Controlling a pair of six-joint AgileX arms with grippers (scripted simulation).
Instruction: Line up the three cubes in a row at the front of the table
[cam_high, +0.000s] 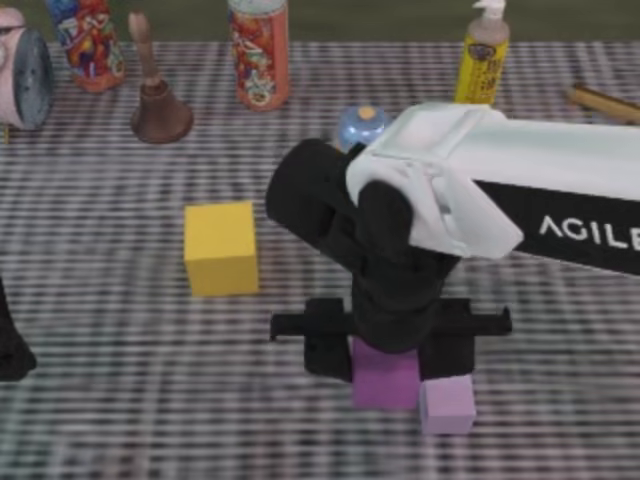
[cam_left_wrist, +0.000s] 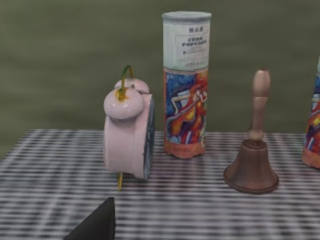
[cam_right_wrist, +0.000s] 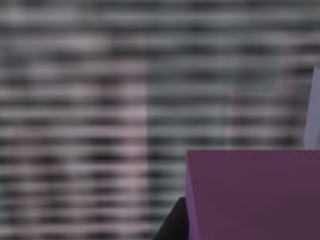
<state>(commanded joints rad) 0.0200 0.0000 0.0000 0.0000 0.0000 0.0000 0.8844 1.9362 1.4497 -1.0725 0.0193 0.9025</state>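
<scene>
Magenta cube (cam_high: 385, 378) sat directly under my right gripper (cam_high: 388, 350), clamped on it I judged, touching the lilac cube (cam_high: 447, 403).

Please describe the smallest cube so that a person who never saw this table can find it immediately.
Look at the front edge of the checked table, a little to the right of the middle, just below the right gripper. There the small pale lilac cube sits right beside the magenta-purple cube, on its right. It is paler and smaller than that neighbour, and far smaller than the yellow cube farther left.
</scene>
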